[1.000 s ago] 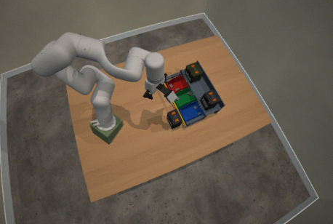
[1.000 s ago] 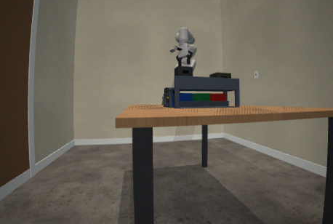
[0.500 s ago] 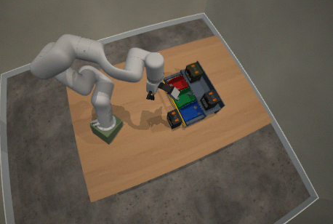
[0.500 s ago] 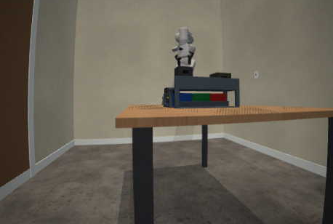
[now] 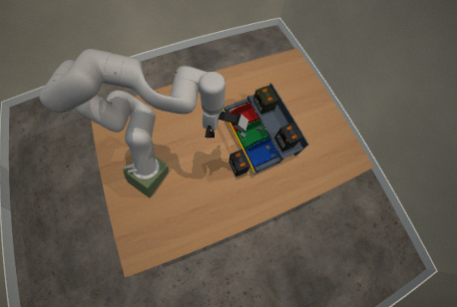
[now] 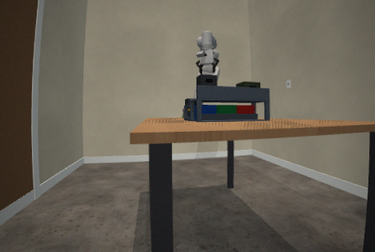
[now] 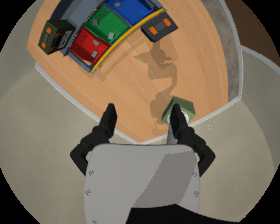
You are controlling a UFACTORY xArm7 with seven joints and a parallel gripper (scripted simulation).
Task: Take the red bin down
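The red open bin point(image 5: 244, 113) point(image 6: 246, 109) point(image 7: 84, 46) sits at one end of the grey-blue shelf point(image 5: 277, 121) point(image 6: 233, 94), with small grey parts in it in the wrist view. The green bin point(image 5: 255, 137) point(image 6: 226, 109) point(image 7: 105, 27) is beside it, then the blue bin point(image 5: 257, 155) point(image 6: 210, 109) point(image 7: 132, 11). All three stand in a row behind a yellow strip point(image 7: 116, 44) along the shelf's front. My gripper point(image 5: 218, 122) point(image 6: 207, 71) point(image 7: 143, 110) is open and empty, high above the table on the shelf's front side, touching no bin. The arm's camera hides part of the red and green bins in the top view.
A dark box with orange marks point(image 5: 239, 162) point(image 7: 159, 27) stands on the table before the shelf's blue end. Another dark box point(image 5: 287, 137) point(image 6: 206, 80) and a dark green box point(image 5: 266, 98) point(image 6: 248, 84) point(image 7: 54, 38) stand on the shelf's top. The arm's green base point(image 5: 148, 184) is opposite.
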